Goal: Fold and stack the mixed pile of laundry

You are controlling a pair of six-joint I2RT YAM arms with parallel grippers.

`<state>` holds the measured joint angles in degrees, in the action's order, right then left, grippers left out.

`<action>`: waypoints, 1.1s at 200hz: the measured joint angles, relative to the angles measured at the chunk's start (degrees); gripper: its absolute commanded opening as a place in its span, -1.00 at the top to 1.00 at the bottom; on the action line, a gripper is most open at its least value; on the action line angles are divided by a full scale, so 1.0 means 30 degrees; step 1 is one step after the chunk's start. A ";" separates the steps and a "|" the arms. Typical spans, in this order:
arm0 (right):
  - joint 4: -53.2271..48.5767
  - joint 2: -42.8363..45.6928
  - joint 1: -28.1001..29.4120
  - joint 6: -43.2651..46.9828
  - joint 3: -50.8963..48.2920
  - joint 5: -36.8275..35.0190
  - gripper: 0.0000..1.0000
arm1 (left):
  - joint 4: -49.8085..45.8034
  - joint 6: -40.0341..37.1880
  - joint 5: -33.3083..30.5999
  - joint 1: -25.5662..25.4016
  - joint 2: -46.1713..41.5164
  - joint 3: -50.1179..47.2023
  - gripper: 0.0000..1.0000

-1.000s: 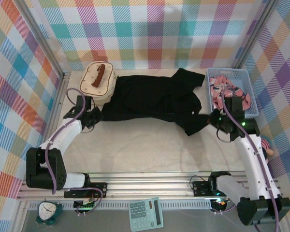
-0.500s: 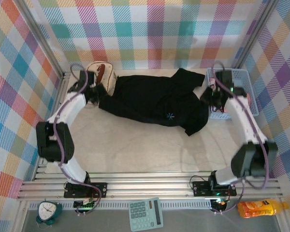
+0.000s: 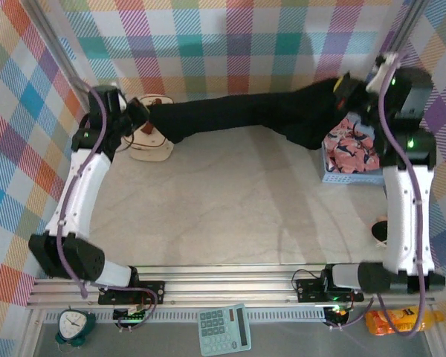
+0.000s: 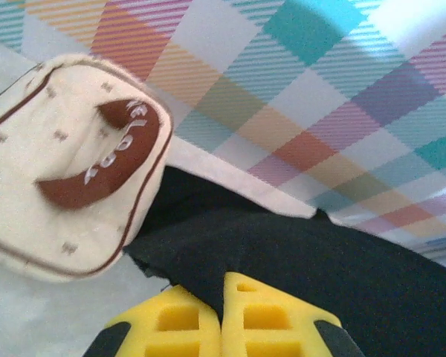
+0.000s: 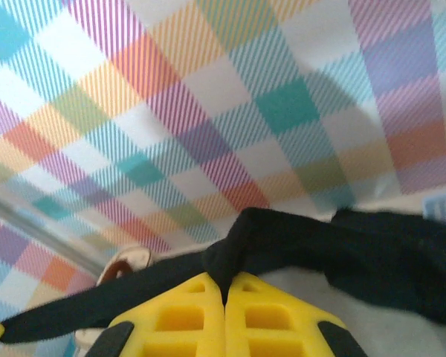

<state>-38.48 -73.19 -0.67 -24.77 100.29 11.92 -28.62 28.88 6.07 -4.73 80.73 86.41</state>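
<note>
The black shirt (image 3: pixel 245 113) hangs stretched in a long band across the back of the table, lifted off the surface. My left gripper (image 3: pixel 139 113) is shut on its left end, near the cream bag. My right gripper (image 3: pixel 348 91) is shut on its right end, high above the basket. The left wrist view has the yellow fingers (image 4: pixel 264 316) pinching a black hem (image 4: pixel 320 260). In the right wrist view the gripper (image 5: pixel 225 279) pinches a bunched fold of the shirt (image 5: pixel 372 253). The pink printed garment (image 3: pixel 351 152) lies in the light-blue basket (image 3: pixel 331 177).
A cream quilted bag (image 3: pixel 150 140) with a brown handle sits at the back left, just under the shirt's left end (image 4: pixel 52 193). Plaid walls close in on the back and sides. A calculator (image 3: pixel 223 329) and an orange bottle (image 3: pixel 390 321) lie beyond the front rail.
Both arms have risen and swung back toward the rear wall, lifting the black shirt off the table and pulling it taut between them. The pink garment in the basket is now uncovered.
</note>
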 measured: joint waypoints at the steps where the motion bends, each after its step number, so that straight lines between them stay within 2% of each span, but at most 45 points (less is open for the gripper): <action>1: 0.0007 0.0102 0.0000 0.0000 -0.0204 0.0015 1.00 | 0.0044 0.0007 0.0000 0.0000 -0.0146 -0.0240 1.00; 19: 0.0437 0.2375 0.0000 -0.0903 -0.6411 0.0546 1.00 | 0.0321 -0.0007 0.0015 0.0000 -0.1151 -0.3169 1.00; 37: -0.0291 0.3220 0.0000 -0.2018 -1.1934 0.0597 1.00 | 0.0175 -0.0073 0.0022 0.0000 -0.1231 -0.5923 1.00; 65: -0.3053 0.5268 0.0000 -0.3577 -1.7201 -0.0430 1.00 | -0.0197 -0.0073 0.0029 0.0000 -0.1800 -0.9879 1.00; 88: -0.4357 0.8546 0.0000 -0.4801 -1.8017 -0.0758 1.00 | -0.0619 -0.0051 -0.0175 0.0000 -0.2892 -1.1992 1.00; 107: -0.4590 0.9799 0.0000 -0.5537 -1.8025 -0.0831 1.00 | -0.0474 0.0168 -0.0291 0.0000 -0.3657 -1.3231 1.00; 183: -0.4291 0.9544 0.0000 -0.6659 -2.0363 -0.1122 1.00 | 0.0109 0.1231 -0.0554 0.0000 -0.3978 -1.4681 1.00; 203: -0.3519 0.9231 0.0000 -0.6856 -2.0174 -0.1333 1.00 | 0.0240 0.1428 -0.1093 0.0000 -0.4044 -1.4579 1.00; 220: -0.2441 0.7759 0.0000 -0.6885 -1.9176 -0.1508 1.00 | 0.0284 0.1545 -0.1778 0.0000 -0.3548 -1.3719 1.00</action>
<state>-45.80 -49.91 -0.67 -45.43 42.76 7.40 -27.77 33.52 0.73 -4.73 70.08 45.25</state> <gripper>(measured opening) 0.060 0.048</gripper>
